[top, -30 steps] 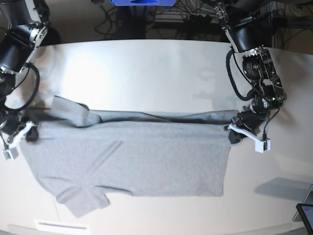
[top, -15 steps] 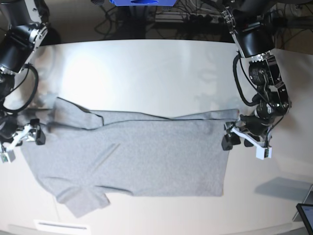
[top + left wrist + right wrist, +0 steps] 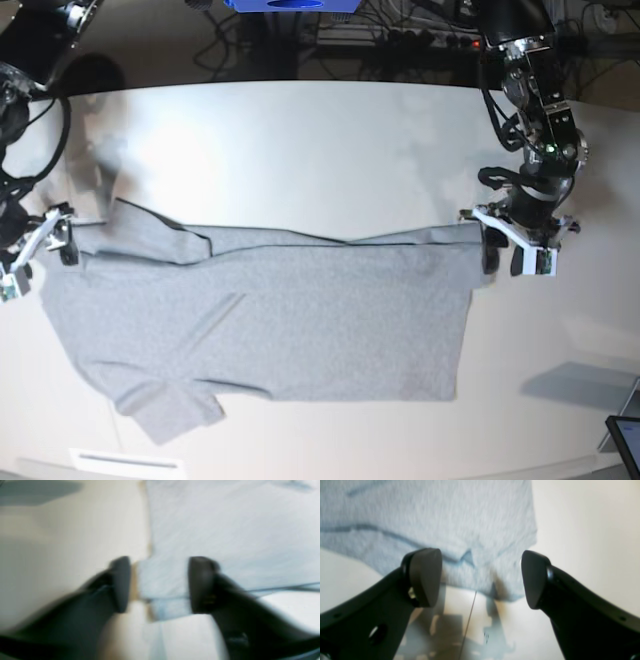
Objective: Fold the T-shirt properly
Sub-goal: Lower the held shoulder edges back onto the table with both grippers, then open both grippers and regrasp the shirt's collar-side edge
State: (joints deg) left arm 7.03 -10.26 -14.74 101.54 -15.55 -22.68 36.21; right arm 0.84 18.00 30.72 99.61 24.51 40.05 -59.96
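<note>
Your heather-grey T-shirt (image 3: 270,320) lies flat on the table, plain side up, folded along its far edge, one sleeve splayed near-left.

A broad, glossy off-white surface (image 3: 300,150) fills the room's middle, its far edge curving against a dark backdrop. Soft light pools in a bright patch on its left half. Behind it, black cables (image 3: 400,40) tangle in shadow beneath a blue plastic object (image 3: 290,5). A dark screen corner (image 3: 626,437) peeks in at lower right.
</note>
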